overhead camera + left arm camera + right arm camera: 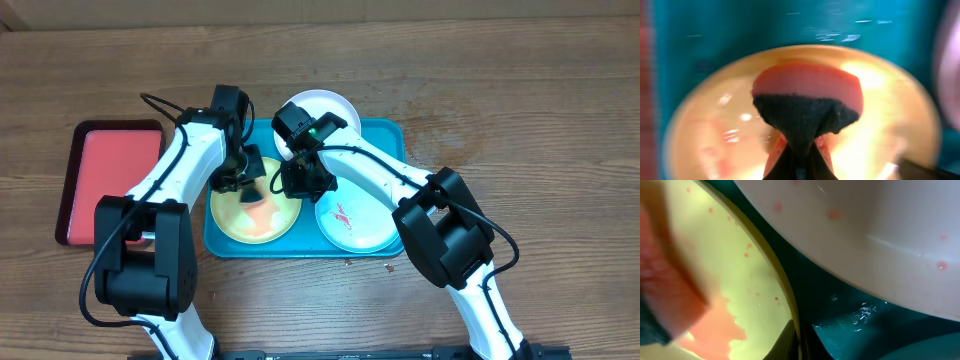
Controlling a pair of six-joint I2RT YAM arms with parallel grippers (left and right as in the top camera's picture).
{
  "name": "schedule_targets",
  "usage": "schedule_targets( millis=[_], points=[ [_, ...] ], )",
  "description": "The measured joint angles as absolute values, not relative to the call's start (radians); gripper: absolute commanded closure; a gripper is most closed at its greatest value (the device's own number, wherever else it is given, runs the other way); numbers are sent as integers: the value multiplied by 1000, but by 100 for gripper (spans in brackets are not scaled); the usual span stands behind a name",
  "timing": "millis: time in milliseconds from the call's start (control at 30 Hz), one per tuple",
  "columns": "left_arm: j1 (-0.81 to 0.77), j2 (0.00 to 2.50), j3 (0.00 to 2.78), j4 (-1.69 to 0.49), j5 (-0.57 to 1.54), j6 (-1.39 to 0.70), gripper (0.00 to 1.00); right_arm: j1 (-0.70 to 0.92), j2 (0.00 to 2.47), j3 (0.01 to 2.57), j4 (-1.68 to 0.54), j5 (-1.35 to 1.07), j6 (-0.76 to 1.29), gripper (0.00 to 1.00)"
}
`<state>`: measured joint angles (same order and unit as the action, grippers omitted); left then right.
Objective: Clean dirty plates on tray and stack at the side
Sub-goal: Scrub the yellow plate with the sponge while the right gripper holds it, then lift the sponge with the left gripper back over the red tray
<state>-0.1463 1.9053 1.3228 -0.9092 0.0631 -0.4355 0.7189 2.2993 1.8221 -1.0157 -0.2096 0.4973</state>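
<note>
Sponge (807, 85) (in left tool (800, 150)) on yellow-green plate (705, 125).

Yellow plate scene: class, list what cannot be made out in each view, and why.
Overhead: left gripper and sponge cover the yellow plate's middle.
Left wrist: blur smears the plate; fingers cut off below.
Right wrist: right gripper cut off below, grip unclear; white plate runs off-frame.

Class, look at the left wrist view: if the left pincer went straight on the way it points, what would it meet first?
The yellow-green plate: the sponge held in the left pincer faces its surface squarely and may be touching it; depth is unclear.
</note>
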Motion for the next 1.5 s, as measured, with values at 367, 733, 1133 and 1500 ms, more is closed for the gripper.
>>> schedule_targets(
  millis=[367,733,1133,1500],
  points=[
    [-168,1906,1224,-743,211,-436,96,719,2299,1822,-1014,-209,497,96],
    [-149,1896,1216,-898,-108,-477,96,721,2299,1822,-1015,-210,497,96],
    [-84,1834,1285,-952,-137,-499,96,720,2299,1825,-1021,-203,492,96],
    [147,1549,1337,-968,-41,-499,96,741,2258,1829,-1044,-49,454,96]
  ],
)
